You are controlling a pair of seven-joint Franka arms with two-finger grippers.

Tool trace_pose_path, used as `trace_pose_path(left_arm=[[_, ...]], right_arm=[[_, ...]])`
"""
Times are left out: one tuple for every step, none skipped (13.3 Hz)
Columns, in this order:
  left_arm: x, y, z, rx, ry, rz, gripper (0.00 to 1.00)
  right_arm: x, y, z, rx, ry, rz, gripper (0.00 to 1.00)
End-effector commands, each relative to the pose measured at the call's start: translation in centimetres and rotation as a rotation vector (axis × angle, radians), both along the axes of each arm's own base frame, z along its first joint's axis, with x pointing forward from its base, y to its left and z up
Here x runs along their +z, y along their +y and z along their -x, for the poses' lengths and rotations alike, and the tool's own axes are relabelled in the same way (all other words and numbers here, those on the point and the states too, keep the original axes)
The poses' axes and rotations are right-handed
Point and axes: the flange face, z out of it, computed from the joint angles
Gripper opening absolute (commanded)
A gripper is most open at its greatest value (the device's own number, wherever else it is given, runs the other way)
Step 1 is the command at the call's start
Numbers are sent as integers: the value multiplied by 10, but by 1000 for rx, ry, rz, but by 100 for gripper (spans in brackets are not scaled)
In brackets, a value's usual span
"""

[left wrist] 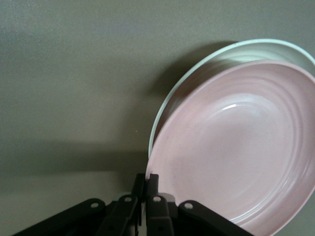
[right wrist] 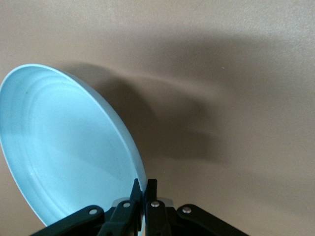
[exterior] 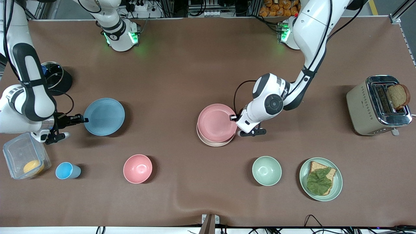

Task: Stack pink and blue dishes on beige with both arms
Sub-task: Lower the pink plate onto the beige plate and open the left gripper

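The pale pink plate (exterior: 216, 123) lies over the cream-beige plate (exterior: 214, 143) in the middle of the table, and only the beige plate's rim (left wrist: 197, 69) shows under it. My left gripper (exterior: 233, 117) is shut on the pink plate's rim (left wrist: 149, 179) at the side toward the left arm's end. The light blue plate (exterior: 104, 116) is toward the right arm's end, tilted and casting a wide shadow on the table. My right gripper (exterior: 85, 119) is shut on its rim (right wrist: 144, 184).
Nearer the front camera stand a blue cup (exterior: 66, 171), a pink bowl (exterior: 137, 168), a green bowl (exterior: 266, 170) and a green plate (exterior: 338, 175) with toast. A toaster (exterior: 360, 104) is at the left arm's end. A clear container (exterior: 19, 152) and a black round container sit by the right arm.
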Motion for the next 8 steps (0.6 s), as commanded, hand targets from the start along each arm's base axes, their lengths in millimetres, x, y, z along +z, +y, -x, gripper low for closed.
trace_pose_path(left_arm=[[1, -5, -4, -1, -25, 7, 0], [-1, -5, -8, 2, -29, 10, 0], [0, -6, -9, 2, -32, 13, 0], [-1, -7, -9, 1, -32, 14, 0], [-3, -7, -9, -3, -32, 13, 0], [-5, -6, -9, -2, -31, 13, 0], [-5, -6, -9, -1, -33, 14, 0], [-5, -7, -11, 0, -35, 17, 0]], right_arm=[[5, 3, -7, -13, 3, -10, 0], [6, 3, -7, -12, 7, -12, 0], [8, 3, -8, -18, 7, -9, 0], [8, 5, -8, -21, 14, -10, 0], [8, 6, -8, -24, 19, -9, 0], [8, 6, -8, -27, 20, -8, 0], [8, 6, -8, -27, 20, -8, 0], [9, 6, -9, -28, 17, -7, 0]])
